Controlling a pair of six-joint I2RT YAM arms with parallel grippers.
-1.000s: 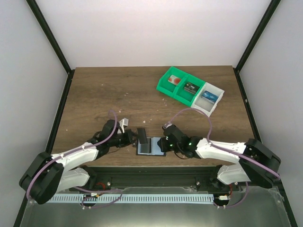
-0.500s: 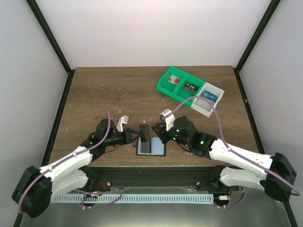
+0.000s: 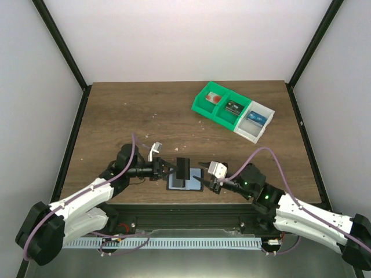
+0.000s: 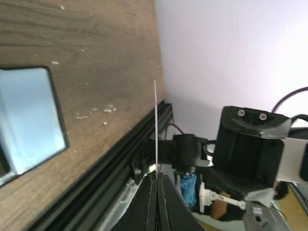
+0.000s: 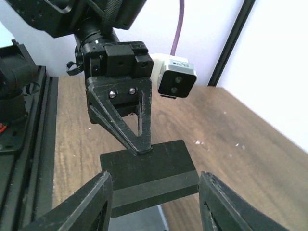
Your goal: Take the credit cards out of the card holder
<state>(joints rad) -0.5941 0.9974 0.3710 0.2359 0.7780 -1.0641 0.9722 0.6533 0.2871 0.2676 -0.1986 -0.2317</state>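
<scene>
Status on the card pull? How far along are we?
Done: the black card holder is pinched in the left gripper. In hand: the open right gripper is at that card holder without gripping it. Left: whether cards sit in the card holder cannot be seen.
</scene>
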